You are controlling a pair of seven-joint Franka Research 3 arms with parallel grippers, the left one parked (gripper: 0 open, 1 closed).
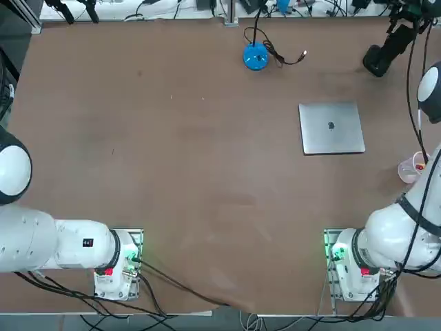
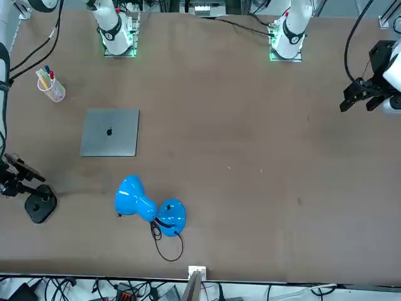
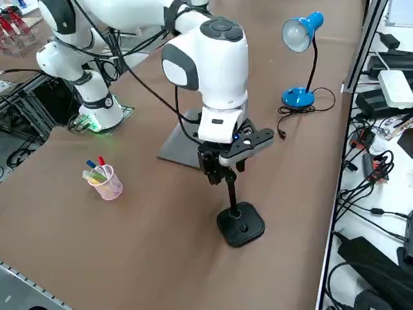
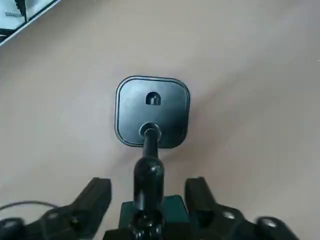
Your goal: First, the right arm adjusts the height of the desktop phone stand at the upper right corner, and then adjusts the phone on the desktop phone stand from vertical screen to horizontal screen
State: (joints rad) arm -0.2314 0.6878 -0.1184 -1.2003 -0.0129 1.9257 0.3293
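Black rounded-square base (image 4: pixel 152 112), glossy round stem (image 4: pixel 149 182); right gripper (image 4: pixel 148 192) jaws wide around stem.

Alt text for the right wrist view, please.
The right claw, open, straddles the pole of a black phone stand; beyond, the stand's rounded-square base sits on the tabletop.
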